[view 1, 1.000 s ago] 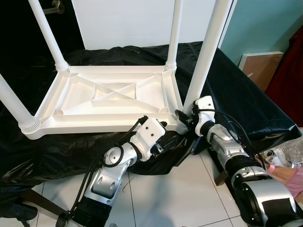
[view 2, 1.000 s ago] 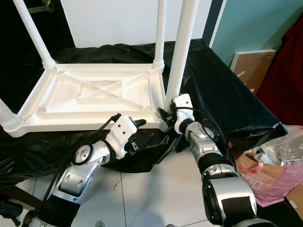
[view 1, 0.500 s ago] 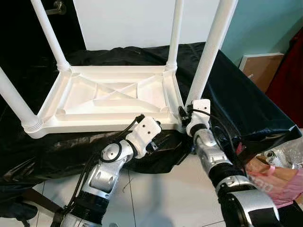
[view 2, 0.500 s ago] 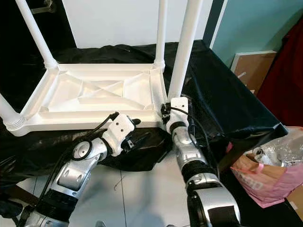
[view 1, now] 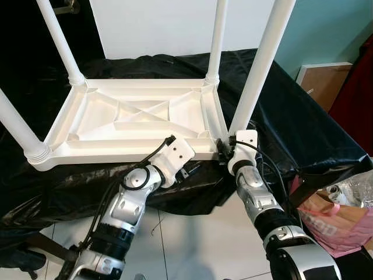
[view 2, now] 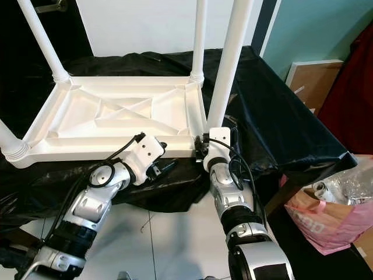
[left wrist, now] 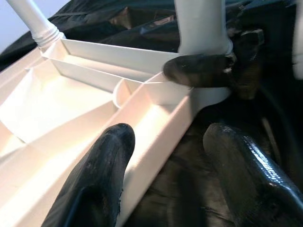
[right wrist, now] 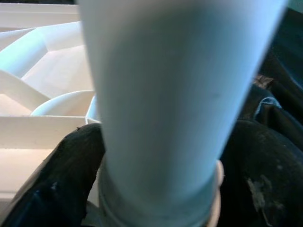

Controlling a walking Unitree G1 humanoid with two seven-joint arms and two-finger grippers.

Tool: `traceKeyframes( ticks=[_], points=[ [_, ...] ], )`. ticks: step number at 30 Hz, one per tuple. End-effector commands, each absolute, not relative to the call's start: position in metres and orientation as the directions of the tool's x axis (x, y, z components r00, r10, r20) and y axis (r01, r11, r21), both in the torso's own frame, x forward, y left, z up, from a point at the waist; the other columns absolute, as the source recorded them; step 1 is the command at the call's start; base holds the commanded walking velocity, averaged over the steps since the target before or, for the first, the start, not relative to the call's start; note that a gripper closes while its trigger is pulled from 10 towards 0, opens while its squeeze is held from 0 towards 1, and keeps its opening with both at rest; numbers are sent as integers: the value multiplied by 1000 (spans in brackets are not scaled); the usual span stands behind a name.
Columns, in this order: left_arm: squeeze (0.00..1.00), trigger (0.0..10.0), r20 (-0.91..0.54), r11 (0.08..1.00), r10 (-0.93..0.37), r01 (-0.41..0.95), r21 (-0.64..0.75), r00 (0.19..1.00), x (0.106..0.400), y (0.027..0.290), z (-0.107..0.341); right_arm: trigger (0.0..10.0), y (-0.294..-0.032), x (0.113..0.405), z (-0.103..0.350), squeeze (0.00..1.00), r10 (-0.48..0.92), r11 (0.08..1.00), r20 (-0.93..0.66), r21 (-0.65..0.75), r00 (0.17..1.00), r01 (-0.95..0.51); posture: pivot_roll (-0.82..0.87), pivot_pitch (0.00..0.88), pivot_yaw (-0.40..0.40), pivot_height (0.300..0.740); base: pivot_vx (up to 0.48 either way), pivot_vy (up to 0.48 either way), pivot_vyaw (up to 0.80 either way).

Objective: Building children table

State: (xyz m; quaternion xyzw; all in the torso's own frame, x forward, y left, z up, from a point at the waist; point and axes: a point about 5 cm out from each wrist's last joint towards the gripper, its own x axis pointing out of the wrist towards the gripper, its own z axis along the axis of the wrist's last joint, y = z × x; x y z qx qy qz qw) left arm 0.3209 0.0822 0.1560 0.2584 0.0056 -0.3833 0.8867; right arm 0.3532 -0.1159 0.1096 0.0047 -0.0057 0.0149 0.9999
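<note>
Right fingers (right wrist: 61, 179) clamped on table leg (view 1: 259, 70) base; left fingers (left wrist: 104, 175) apart beside tabletop rim (view 1: 128, 153).

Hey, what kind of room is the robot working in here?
Probably a room in a home: white tiled floor, a teal wall, a pink shopping bag, and an upturned white children's table on black sheeting.

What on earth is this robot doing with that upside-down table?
It is putting together a small white table, which lies upside down on a black cloth with its legs pointing up. The right gripper has its jaws closed around the base of the near right leg. The left gripper sits open at the table's near edge beside that corner.
</note>
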Motion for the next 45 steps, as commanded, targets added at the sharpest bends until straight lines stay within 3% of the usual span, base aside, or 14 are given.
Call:
traceKeyframes(
  ticks=[1,3,4,6,7,27,33,39,45],
  points=[
    [0,10000,-124,693,-539,522,498,833,329,90,158,10000,-117,351,108,1000,34,999,8,1,999,-34,3,25,-47,740,0,0,0],
    [0,10000,-119,690,-533,512,512,837,334,92,161,10000,-120,348,107,1000,37,999,14,-7,999,-37,1,24,-45,740,0,0,0],
    [0,10000,-119,687,-532,509,519,839,339,93,163,10000,-124,344,106,192,47,999,19,-9,999,-47,-1,25,-43,740,0,0,0],
    [0,10000,-119,685,-531,508,521,839,340,93,164,10000,-125,343,106,192,51,999,21,-9,998,-51,-1,25,-43,740,0,0,0],
    [0,10000,-123,681,-532,510,526,838,341,94,164,10000,-125,341,105,0,55,998,25,-13,998,-55,-7,27,-39,740,0,0,0],
    [0,10000,-291,649,-393,488,583,872,368,131,151,10000,-129,319,102,0,91,995,44,-37,995,-90,-40,47,-2,740,0,0,0],
    [0,10000,-391,670,-311,492,556,866,374,146,141,10000,-130,320,104,0,91,995,48,-40,995,-90,-40,45,-2,740,0,0,0],
    [0,10000,-444,688,-312,522,505,840,374,149,136,10000,-130,319,105,0,90,995,45,-42,995,-88,-42,48,-1,740,0,0,0],
    [0,10000,-456,759,-269,478,442,849,377,156,132,10000,-130,319,107,0,86,996,45,-42,995,-84,-44,49,1,740,0,0,0]
  ],
)
